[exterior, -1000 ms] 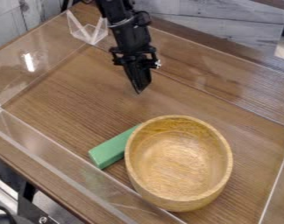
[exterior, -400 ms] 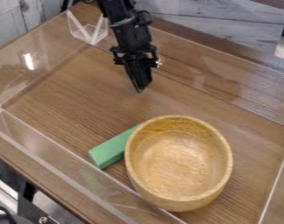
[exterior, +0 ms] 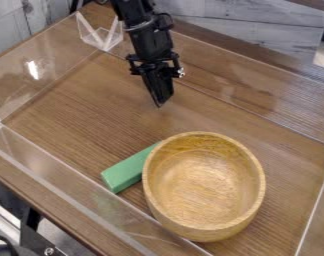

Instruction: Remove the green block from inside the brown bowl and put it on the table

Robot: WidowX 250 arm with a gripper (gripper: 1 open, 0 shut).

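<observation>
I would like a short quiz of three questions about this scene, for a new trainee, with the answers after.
1. True or false: the green block lies inside the bowl.
2. Fill in the missing word: the block rests on the ____.
3. Which is closer to the gripper: the bowl's near rim or its far rim, as the camera sees them?

Key:
1. False; it lies outside, beside the bowl.
2. table
3. The far rim.
</observation>
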